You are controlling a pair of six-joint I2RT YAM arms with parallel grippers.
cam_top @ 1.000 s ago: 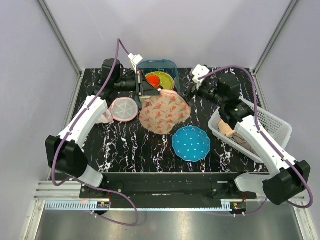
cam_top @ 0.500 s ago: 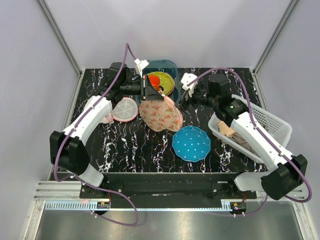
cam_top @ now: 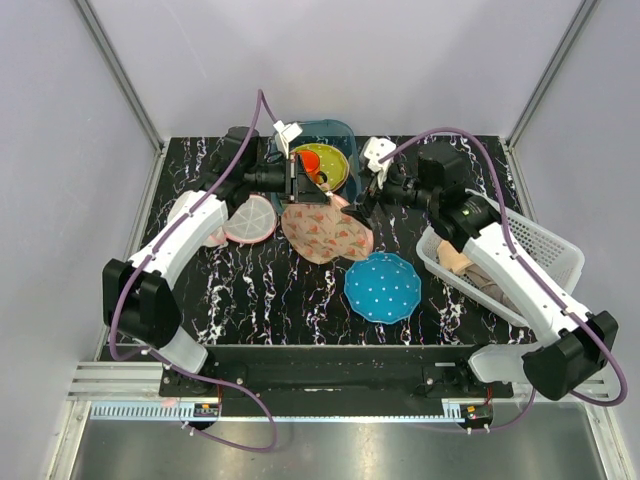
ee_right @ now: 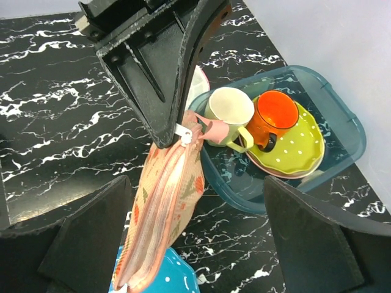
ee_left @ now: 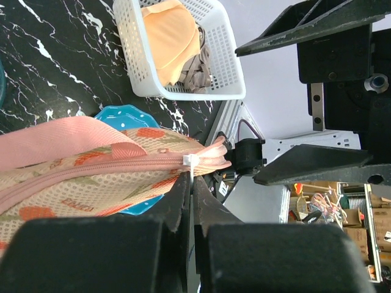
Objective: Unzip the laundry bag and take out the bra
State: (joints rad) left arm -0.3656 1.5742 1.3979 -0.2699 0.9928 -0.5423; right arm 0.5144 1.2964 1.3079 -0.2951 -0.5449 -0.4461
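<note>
The laundry bag (cam_top: 325, 232), peach with red and green prints and pink edging, hangs edge-on above the table. My left gripper (cam_top: 315, 190) is shut on its white zipper pull (ee_left: 189, 163) at the bag's top end. The right wrist view shows that same grip (ee_right: 185, 135), with the bag (ee_right: 165, 207) dangling below and its zip closed along the visible edge. My right gripper (cam_top: 362, 205) is open and empty, just right of the bag, its fingers (ee_right: 91, 238) spread wide. The bra is hidden.
A teal bin (cam_top: 340, 130) at the back holds cups and a green plate. A blue plate (cam_top: 382, 286) lies below the bag. A white basket (cam_top: 520, 235) of clothes stands on the right. A white mesh pink-rimmed round piece (cam_top: 250, 218) lies on the left.
My left gripper has lowered the hanging bag slightly by its zipper pull. My right arm has moved left, close to the bag.
</note>
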